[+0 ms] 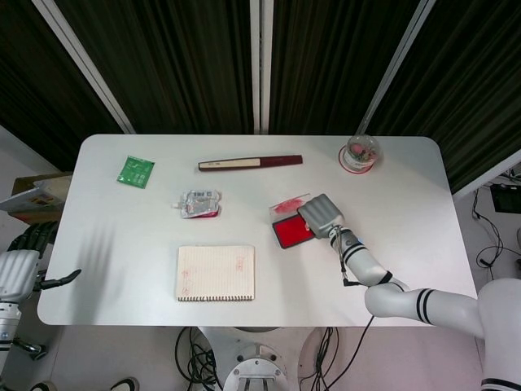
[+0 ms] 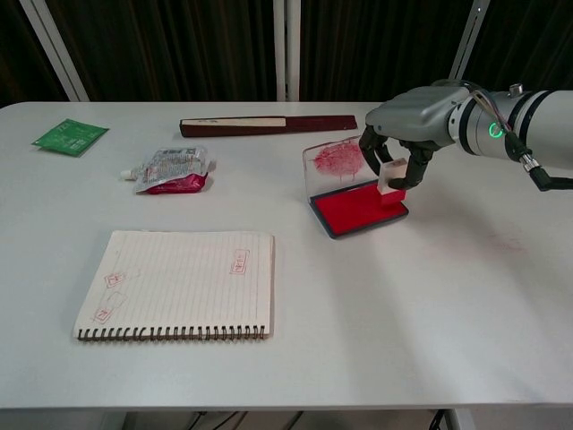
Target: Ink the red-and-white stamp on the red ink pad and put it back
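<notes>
My right hand (image 2: 407, 121) grips the red-and-white stamp (image 2: 392, 186) from above, with the stamp's red base at the right end of the red ink pad (image 2: 357, 207). I cannot tell whether the base touches the ink. From the head view the right hand (image 1: 321, 214) covers the stamp and the right part of the pad (image 1: 291, 232). The pad's clear, red-smeared lid (image 2: 339, 160) stands open behind it. My left hand (image 1: 24, 261) hangs off the table's left edge, fingers apart, holding nothing.
A lined notebook (image 2: 179, 284) with red stamp marks lies front left. A crumpled pouch (image 2: 168, 168), a green packet (image 2: 70, 136) and a long dark-red case (image 2: 267, 125) lie further back. A clear round container (image 2: 453, 107) stands at the back right.
</notes>
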Robot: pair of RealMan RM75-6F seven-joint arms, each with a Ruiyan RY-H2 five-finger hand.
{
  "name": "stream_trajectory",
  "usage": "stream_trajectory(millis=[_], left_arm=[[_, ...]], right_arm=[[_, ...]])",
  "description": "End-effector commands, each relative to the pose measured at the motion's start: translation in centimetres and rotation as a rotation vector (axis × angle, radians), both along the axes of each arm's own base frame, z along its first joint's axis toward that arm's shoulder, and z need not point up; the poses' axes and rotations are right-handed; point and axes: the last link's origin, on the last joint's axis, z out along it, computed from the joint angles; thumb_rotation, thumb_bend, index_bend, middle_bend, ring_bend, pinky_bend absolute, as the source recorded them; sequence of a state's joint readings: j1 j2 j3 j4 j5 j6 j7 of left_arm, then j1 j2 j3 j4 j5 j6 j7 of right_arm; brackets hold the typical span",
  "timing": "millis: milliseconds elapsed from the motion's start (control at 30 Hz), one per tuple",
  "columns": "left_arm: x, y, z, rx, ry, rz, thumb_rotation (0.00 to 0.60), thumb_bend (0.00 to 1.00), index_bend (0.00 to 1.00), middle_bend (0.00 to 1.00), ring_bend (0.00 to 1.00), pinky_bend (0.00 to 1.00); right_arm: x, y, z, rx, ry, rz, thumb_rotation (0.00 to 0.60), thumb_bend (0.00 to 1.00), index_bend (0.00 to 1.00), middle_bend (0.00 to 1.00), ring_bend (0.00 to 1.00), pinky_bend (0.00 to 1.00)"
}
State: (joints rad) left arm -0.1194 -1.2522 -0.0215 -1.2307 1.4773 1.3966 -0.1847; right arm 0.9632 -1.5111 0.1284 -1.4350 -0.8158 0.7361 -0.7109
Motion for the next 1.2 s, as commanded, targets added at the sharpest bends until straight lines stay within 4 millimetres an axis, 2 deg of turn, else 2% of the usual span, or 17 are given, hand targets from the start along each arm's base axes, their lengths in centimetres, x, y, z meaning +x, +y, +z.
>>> stream_trajectory(millis=[33,733,967,1100,1200], left_arm=[[-0.1,0.0,0.0,0.0,-0.001,0.0,0.249,0.08,0.0,0.08,0.08,0.19],[-0.8,-0.1,0.2,0.003,0.002,0.019,0.252,0.08,0.0,0.08,0.08,0.19],[-0.6,-0.1,0.3,0.005,0.002,0.017,0.248,0.08,0.0,0.08,0.08,0.19],[-0.4,-0.1,0.2,0.0,0.003,0.012,0.254,0.08,0.0,0.08,0.08,0.19],[-0.4,-0.2,0.1,-0.002,0.002,0.013,0.253,0.09,0.0,0.08,0.08,0.19]], right_arm=[[-0.1,0.0,-0.5,0.004,0.01,0.003,0.6,0.32,0.61,0.55,0.92,1.0],[-1.0,-0.2,-2.3,0.014,-0.027,-0.019,0.6,0.32,0.61,0.55,0.92,1.0],[0.5,0.3,-0.6,-0.004,-0.082,0.024,0.6,0.32,0.61,0.55,0.92,1.0],[0.9,1.3,1.8,-0.031,-0.116,0.05,0.6,0.32,0.61,0.55,0.92,1.0],[0.1,2.4,3.4,-0.046,-0.115,0.059,0.6,0.32,0.61,0.55,0.92,1.0]])
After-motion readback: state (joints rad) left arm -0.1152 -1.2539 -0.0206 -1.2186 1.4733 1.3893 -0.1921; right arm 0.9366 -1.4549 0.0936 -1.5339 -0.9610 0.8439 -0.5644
